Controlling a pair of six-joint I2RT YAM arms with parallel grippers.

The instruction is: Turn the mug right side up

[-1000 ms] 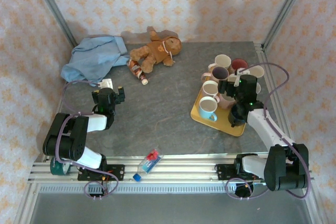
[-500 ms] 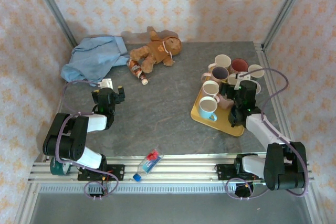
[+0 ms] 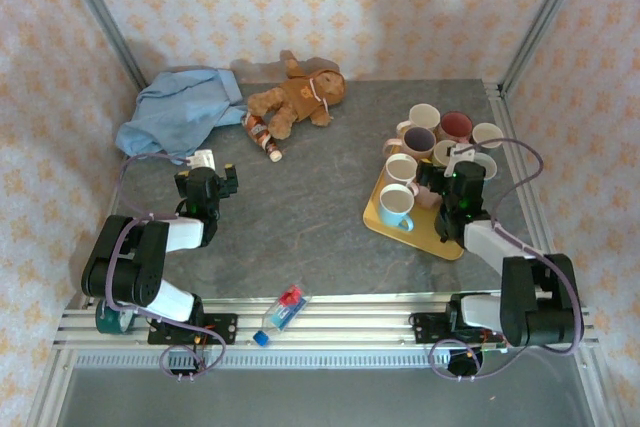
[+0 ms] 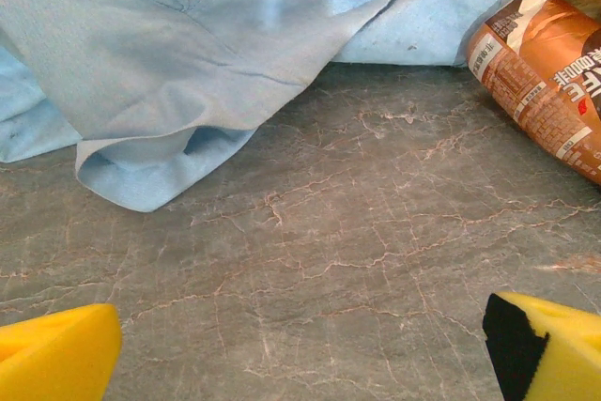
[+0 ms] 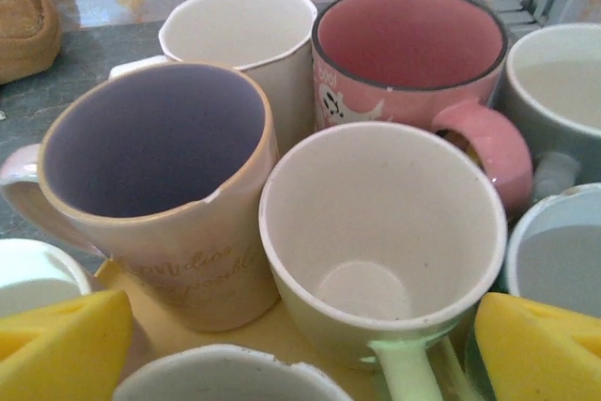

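Note:
A pale green mug [image 5: 385, 223] stands mouth up on the yellow tray [image 5: 254, 335], its handle pointing toward the camera in the right wrist view. My right gripper [image 5: 302, 354] is open, with one yellow finger [image 5: 66, 345] on each side of this mug and neither touching it. From above, the right gripper [image 3: 452, 169] hangs low over the tray [image 3: 440, 245] among the mugs. My left gripper [image 3: 205, 169] rests open over bare table, also seen as the left gripper [image 4: 300, 354] holding nothing.
Around the green mug stand several upright mugs: a beige one with a lavender inside [image 5: 155, 176], a pink one [image 5: 404, 53], a white one [image 5: 239, 30]. A blue cloth [image 3: 180, 107], teddy bear [image 3: 300, 97] and brown bottle [image 3: 263, 137] lie at the back left. A small bottle [image 3: 283, 309] lies on the front rail.
My right arm has sunk lower over the tray and drawn slightly nearer. The left arm has not moved.

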